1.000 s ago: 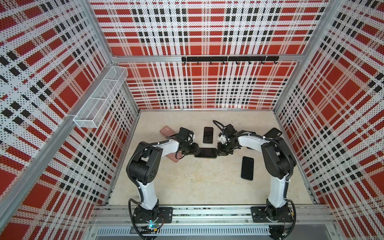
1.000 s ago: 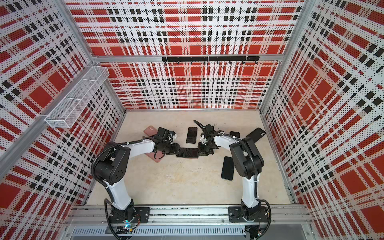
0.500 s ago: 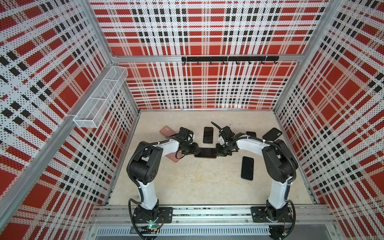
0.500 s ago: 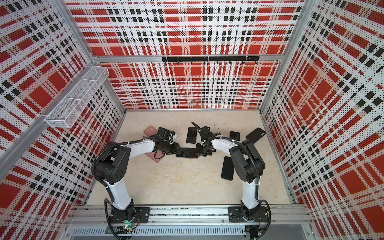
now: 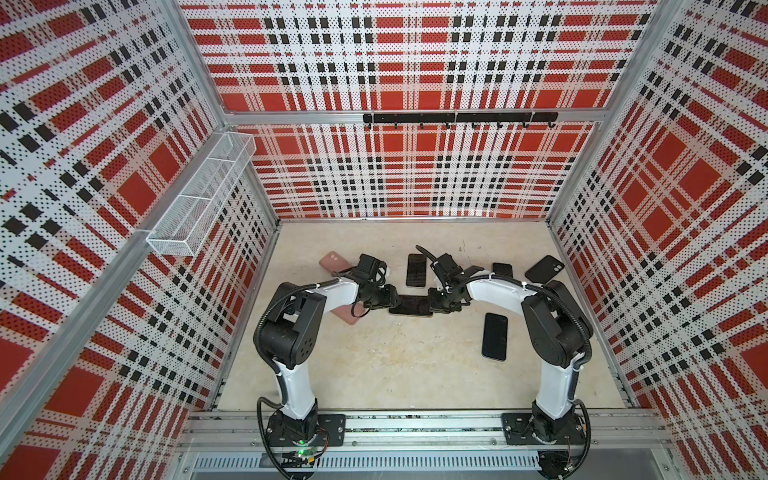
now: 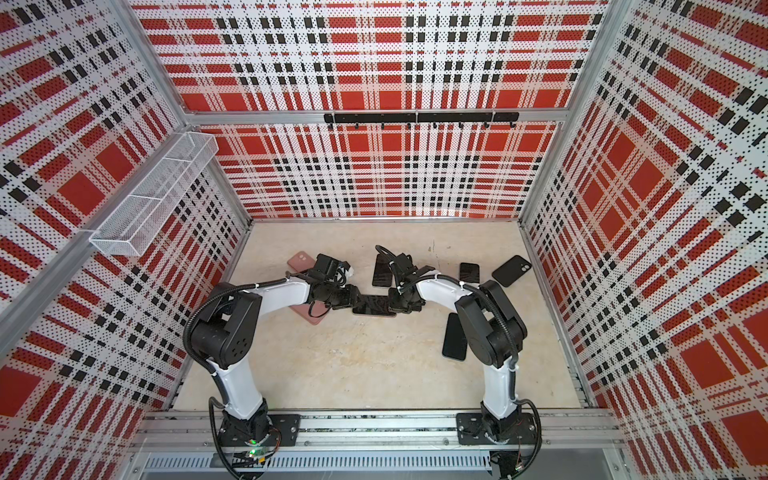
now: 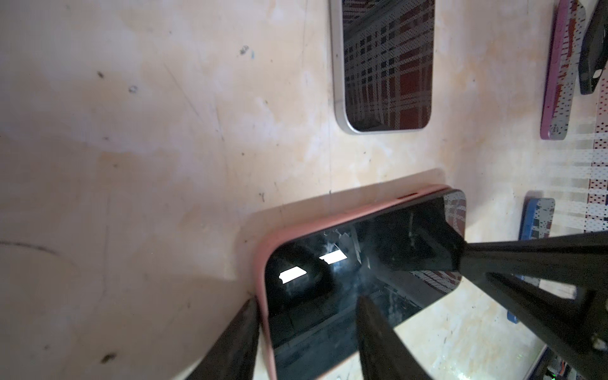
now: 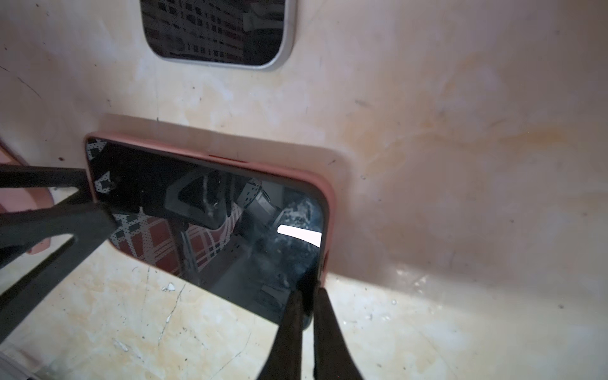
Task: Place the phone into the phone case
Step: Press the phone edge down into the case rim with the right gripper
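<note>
At table [image 5: 374, 365] centre, between the arms: phone [image 5: 410, 305], screen up, lying in pink phone case [image 7: 263, 279]. The rim shows along one long side and the ends; the other long side cannot be told. Left gripper [image 7: 306, 306]: jaws spread, astride the case rim. Right gripper [image 8: 306, 296]: jaws pressed together, tip on the phone's corner. Step, by judgement: final seating. Next calls for downward pressure along any unseated edge, case steadied.

Four phones [image 5: 494, 336], two loose pink cases [image 5: 333, 263], one black case [image 5: 544, 269]
</note>
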